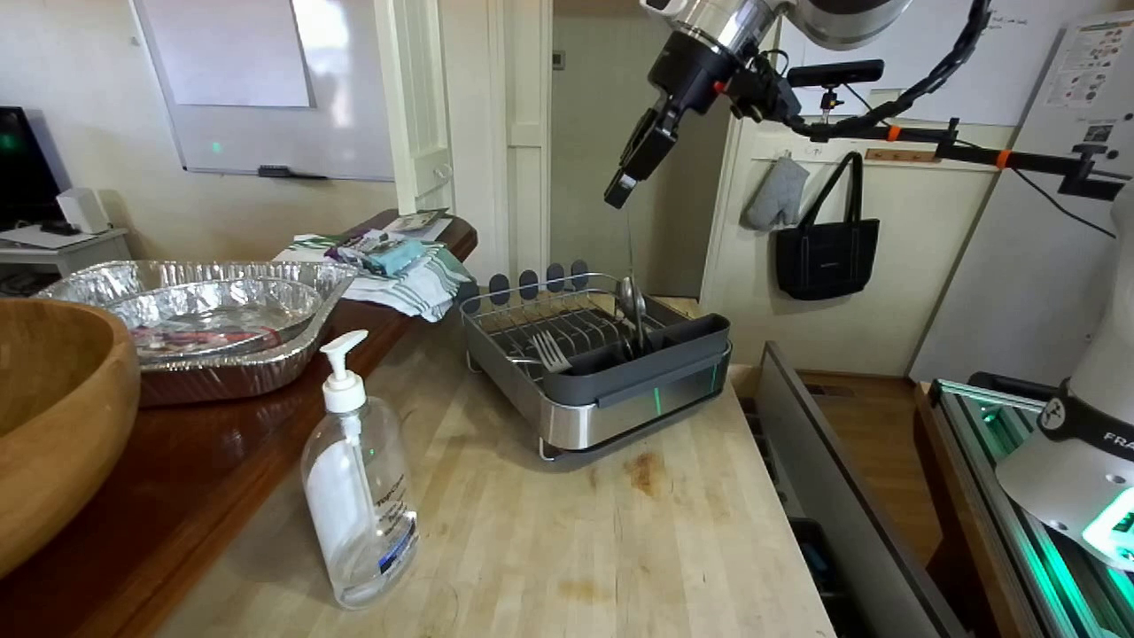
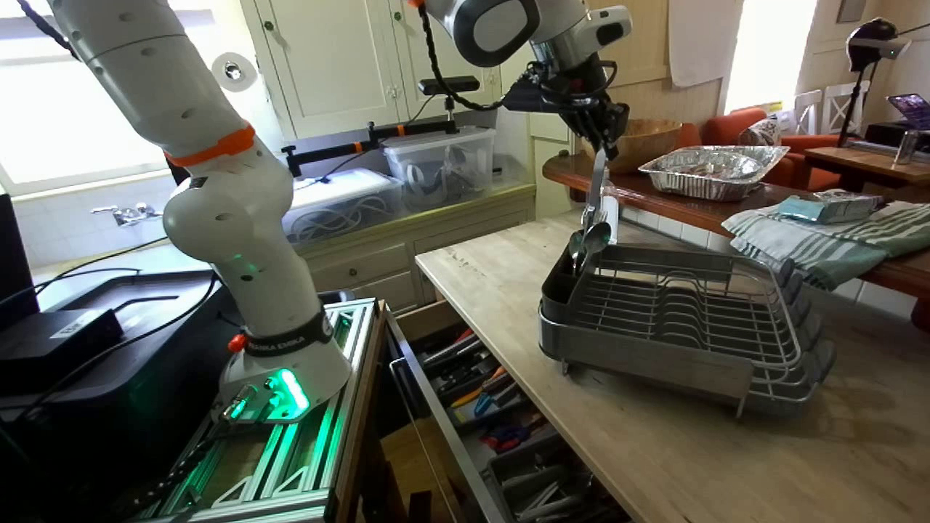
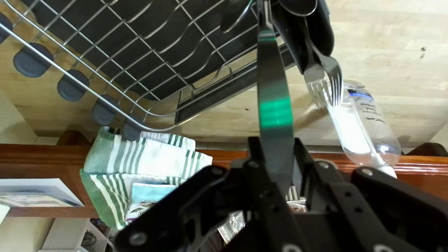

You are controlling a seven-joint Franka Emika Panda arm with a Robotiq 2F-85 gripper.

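Gripper (image 3: 276, 142): almost closed, pinching knife (image 2: 596, 181) by upper end, above cup (image 1: 633, 379)
Knife: near upright, low end by spoons (image 2: 597, 238) — can't tell if inside cup
Rack (image 2: 647, 365): corner nr counter (image 1: 673, 549) edge, open drawer (image 1: 855, 487) just beyond
Bottle (image 1: 363, 514): well apart from rack — bare wood btwn

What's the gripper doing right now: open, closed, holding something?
Gripper: closed, holding the knife.

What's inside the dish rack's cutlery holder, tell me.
Spoons and forks sit in the cutlery holder; their lower ends are hidden by its walls. Whether the knife in the gripper reaches inside is unclear.
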